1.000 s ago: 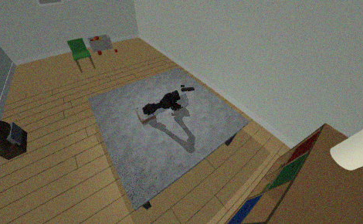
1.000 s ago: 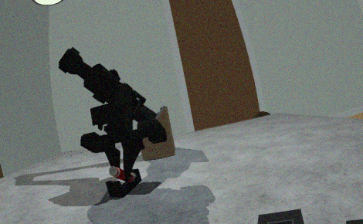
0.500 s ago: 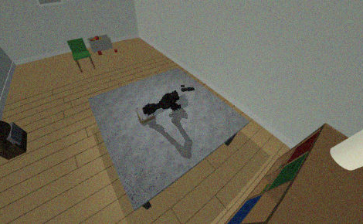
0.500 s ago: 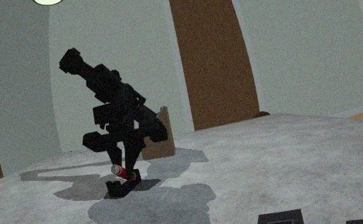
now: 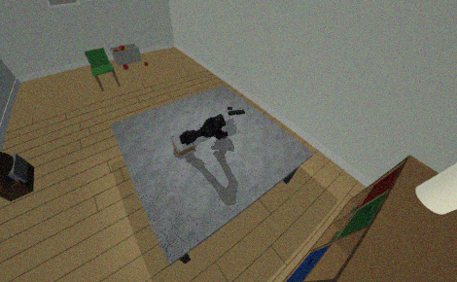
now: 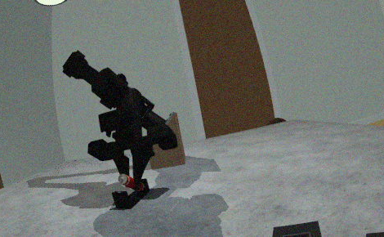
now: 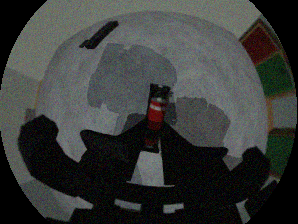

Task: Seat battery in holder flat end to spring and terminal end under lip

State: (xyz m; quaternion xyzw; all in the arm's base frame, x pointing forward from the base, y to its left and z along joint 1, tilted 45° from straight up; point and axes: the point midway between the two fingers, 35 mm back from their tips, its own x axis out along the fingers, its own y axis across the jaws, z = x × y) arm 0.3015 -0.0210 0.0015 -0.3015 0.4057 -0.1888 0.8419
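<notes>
The battery (image 6: 129, 182) (image 7: 155, 114), red with a pale band and a silvery end, is held tilted over the black holder (image 6: 122, 201). In the exterior view its silvery end is raised clear above the holder's near end, and its other end is low at the holder's far end wall; whether it touches there I cannot tell. My gripper (image 6: 131, 179) (image 7: 153, 121) points down and is shut on the battery, one finger on each side. The spring, the lip and which end is the terminal are too dark and small to tell. In the top view the arm hides battery and holder.
A brown upright board (image 6: 180, 143) stands on the table (image 5: 173, 209) behind the arm. A dark bar-shaped object (image 5: 236, 112) (image 7: 102, 34) lies apart from the holder. Dark flat items (image 6: 296, 230) show at the bottom edge of the exterior view.
</notes>
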